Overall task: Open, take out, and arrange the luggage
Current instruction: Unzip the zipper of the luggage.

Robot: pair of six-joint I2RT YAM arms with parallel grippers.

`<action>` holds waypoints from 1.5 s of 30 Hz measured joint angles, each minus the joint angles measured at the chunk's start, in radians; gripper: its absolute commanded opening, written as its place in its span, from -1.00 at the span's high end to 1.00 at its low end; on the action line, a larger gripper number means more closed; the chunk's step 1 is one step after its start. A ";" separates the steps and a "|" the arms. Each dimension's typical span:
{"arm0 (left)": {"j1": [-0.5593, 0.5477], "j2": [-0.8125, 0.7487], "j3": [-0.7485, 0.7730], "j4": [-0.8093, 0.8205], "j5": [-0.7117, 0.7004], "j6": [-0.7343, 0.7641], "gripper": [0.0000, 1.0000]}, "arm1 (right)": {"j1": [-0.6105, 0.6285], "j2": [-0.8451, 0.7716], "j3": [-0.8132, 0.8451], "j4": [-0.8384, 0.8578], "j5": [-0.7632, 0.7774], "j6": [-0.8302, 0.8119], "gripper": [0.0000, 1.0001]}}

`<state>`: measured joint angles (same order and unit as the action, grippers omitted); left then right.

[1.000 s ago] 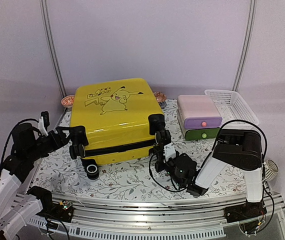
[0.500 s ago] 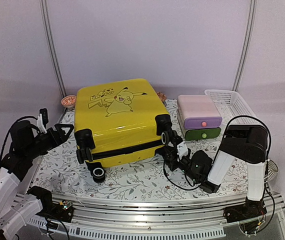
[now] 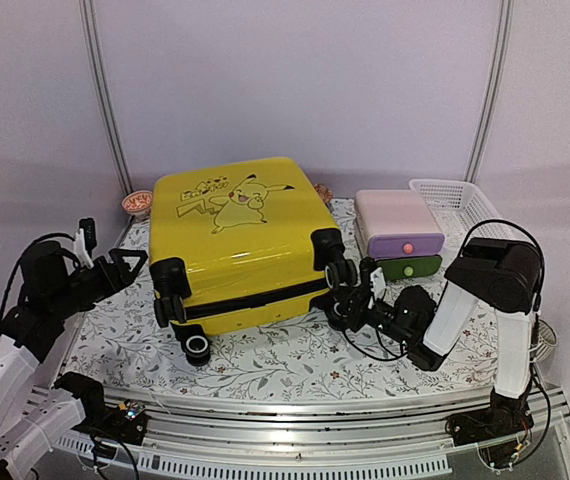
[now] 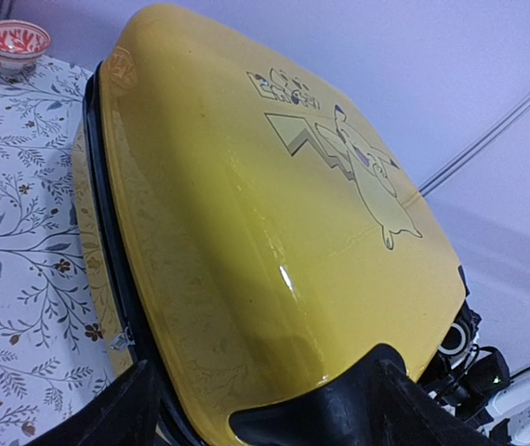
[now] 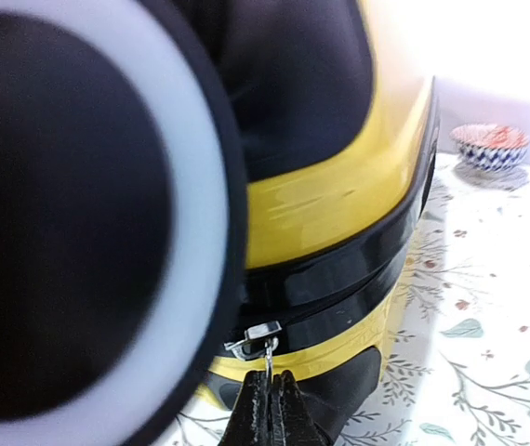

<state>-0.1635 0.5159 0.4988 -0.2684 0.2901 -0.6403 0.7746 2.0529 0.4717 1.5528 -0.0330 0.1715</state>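
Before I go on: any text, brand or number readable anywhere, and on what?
No text can be read outright.
Stylised lettering above the cartoon on the luggage lid: too blurred to read.
On the drawer box, basket and zipper pull: no text visible.

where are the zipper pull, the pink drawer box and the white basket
zipper pull [image 5: 258,334]: right wrist view, its silver tab
pink drawer box [image 3: 395,215]: top external view, its pink top
white basket [image 3: 465,212]: top external view, its mesh floor

Left gripper [image 3: 127,266] spread wide, right gripper [image 5: 270,388] pinched closed.
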 measured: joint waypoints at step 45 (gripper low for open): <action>-0.329 0.058 0.204 -0.212 -0.109 -0.177 -0.74 | -0.351 -0.354 0.180 -0.773 -0.406 0.000 -0.26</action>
<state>-0.4927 0.5739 0.7025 -0.4805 0.1810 -0.8169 0.4240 1.6989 0.6521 0.7799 -0.4389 0.1715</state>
